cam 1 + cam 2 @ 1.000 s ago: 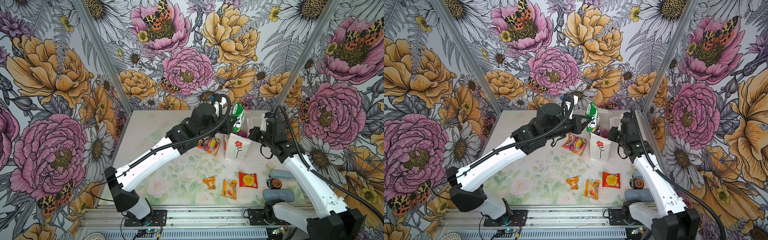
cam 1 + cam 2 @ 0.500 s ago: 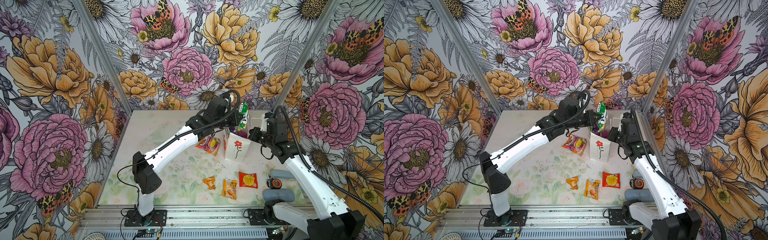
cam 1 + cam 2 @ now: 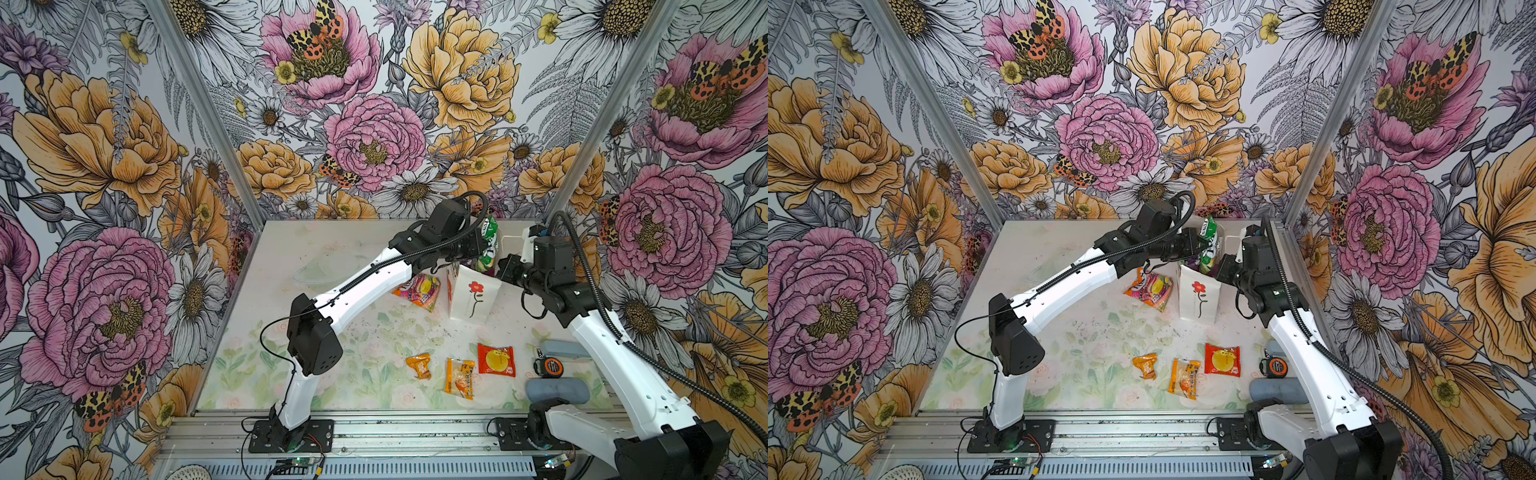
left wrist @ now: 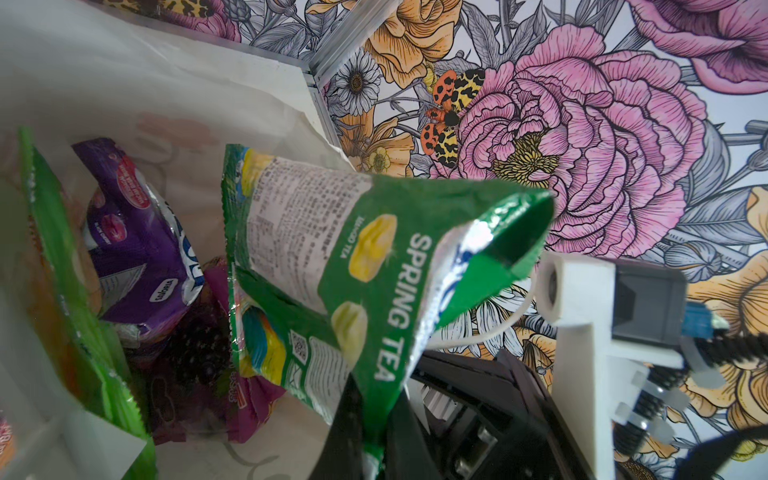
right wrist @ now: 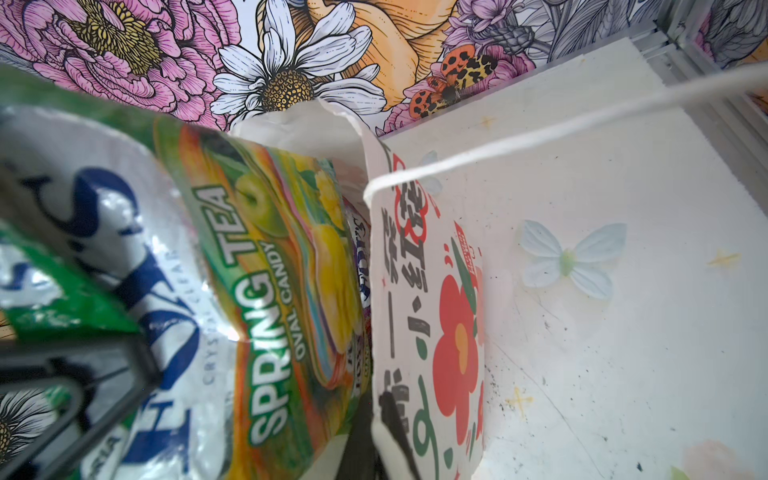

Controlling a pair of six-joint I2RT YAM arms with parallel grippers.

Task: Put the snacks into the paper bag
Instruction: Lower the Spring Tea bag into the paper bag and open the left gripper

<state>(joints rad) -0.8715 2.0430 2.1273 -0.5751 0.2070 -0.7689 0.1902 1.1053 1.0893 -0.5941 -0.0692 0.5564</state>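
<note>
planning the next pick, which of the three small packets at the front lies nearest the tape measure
The red sachet with the yellow circle, rightmost of the three; both orange packets lie farther from the tape measure.

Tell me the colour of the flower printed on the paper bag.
Red; the flower shows clearest in the right wrist view.

In both top views an orange-black tape measure (image 3: 550,366) lies toward 4 o'clock on the pale, flower-printed tabletop (image 3: 316,232). The far grey-blue case (image 3: 559,348) sits just beside it at its 1 o'clock. The near grey-blue case (image 3: 557,390) lies at its 6 o'clock, by the front edge. An aluminium rail (image 3: 415,430) runs along the table's 6 o'clock side. Floral wallpaper (image 3: 374,137) covers the walls from 9 through 12 to 3 o'clock. The right wrist view shows a pale blue butterfly print (image 5: 569,262) on the tabletop.
</note>
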